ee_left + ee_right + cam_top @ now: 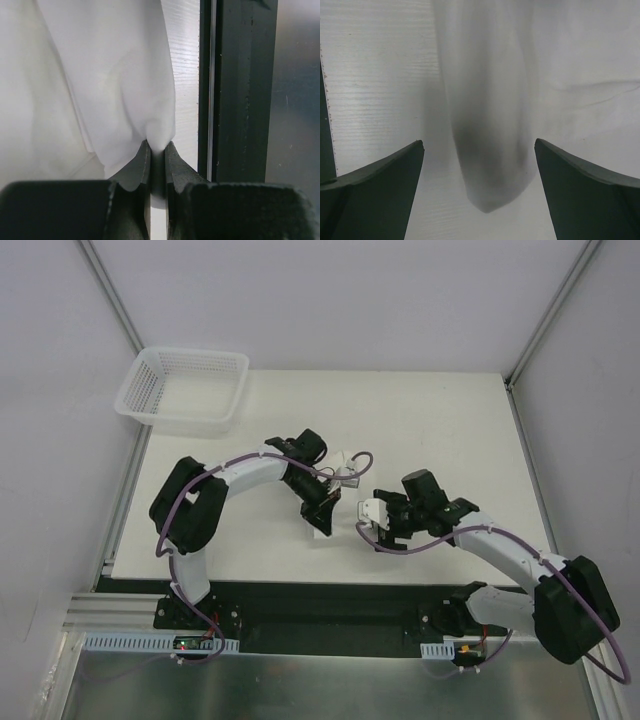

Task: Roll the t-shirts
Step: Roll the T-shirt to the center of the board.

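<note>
**While one fold is pinched, no roll yet shows**

Over the table (450, 430), short of the dark rail (240, 100) at its near edge, we see the left gripper (157, 150) clenched on a gathered fold of the white t-shirt (115, 75). The cloth leaves the jaws in a tight pucker and spreads loosely away over the table. Just beside it, the right gripper (479, 150) stands with its fingers (380, 185) spread wide, grasping nothing. A blurred, drooping lobe of the same white cloth shows between them in the right wrist view, and we cannot tell whether either finger touches it.

From above, the two grippers sit close together over the near half of the table. The shirt is all but lost against the white surface there, so we cannot trace its outline or say how it is folded. We find no rolled section in any view. The cloth reads as loose, so we judge the task to be at an early stage, with the whole roll of this shirt left to make.

At the far left corner sits the mesh basket (185, 390), well apart from both grippers. As far as the top view shows, no rolled shirt lies in it.
</note>
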`<state>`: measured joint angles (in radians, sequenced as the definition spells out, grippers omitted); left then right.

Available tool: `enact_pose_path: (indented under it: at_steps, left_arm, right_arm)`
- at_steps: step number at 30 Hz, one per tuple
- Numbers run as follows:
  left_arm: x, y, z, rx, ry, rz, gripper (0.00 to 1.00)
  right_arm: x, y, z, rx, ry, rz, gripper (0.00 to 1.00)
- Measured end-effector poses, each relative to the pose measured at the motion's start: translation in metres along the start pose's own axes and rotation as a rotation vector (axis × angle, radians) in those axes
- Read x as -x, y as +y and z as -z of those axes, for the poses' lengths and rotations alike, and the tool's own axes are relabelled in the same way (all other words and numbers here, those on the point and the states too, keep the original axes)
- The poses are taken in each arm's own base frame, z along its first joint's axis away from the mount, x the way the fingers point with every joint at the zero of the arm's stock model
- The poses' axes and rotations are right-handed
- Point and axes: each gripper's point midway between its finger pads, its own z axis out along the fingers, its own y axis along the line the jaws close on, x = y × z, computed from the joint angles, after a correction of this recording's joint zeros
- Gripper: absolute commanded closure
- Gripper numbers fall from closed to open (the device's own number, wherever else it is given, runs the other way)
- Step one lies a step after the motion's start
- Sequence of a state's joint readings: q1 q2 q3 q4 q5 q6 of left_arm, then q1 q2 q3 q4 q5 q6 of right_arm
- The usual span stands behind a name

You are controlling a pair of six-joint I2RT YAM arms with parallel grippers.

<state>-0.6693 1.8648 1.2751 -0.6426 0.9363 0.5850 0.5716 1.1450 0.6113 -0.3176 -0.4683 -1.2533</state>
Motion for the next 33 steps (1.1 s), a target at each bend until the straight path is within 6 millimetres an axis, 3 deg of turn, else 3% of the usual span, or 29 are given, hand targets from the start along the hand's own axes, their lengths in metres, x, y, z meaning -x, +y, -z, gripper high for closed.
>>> enact_pose_path:
  at_steps: [2,5,6,8,9,13,18,26,33]
  left_arm:
    - [0.001,0.002,0.003,-0.001,-0.013,0.011,1.0]
    - [0.002,0.003,0.007,-0.008,-0.031,0.027,1.0]
    - [0.002,0.004,0.009,-0.007,-0.036,0.032,1.0]
    - [0.002,0.004,0.01,-0.009,-0.039,0.041,1.0]
    - [0.001,0.004,0.01,-0.013,-0.04,0.047,1.0]
    - [-0.001,0.004,0.01,-0.024,-0.04,0.065,1.0]
    - [-0.012,-0.002,0.006,-0.05,-0.03,0.11,1.0]
    - [-0.028,-0.029,0.004,-0.124,-0.033,0.242,1.0]
    - [-0.039,-0.03,-0.001,-0.151,-0.004,0.323,1.0]
  right_arm:
    - [-0.002,0.004,-0.005,0.026,0.007,0.008,0.04]
    - [-0.005,0.007,-0.014,0.058,0.019,0.015,0.17]
    - [-0.007,0.007,-0.017,0.068,0.024,0.015,0.29]
    - [-0.01,0.006,-0.023,0.076,0.034,0.021,0.44]
    - [-0.012,0.004,-0.026,0.079,0.04,0.02,0.58]
    - [-0.011,-0.004,-0.03,0.08,0.056,0.023,0.82]
    - [-0.003,-0.002,-0.019,0.138,0.072,0.024,0.9]
    - [0.014,0.048,0.016,0.446,0.079,-0.006,0.91]
    - [0.01,0.065,0.006,0.668,0.111,-0.13,0.92]
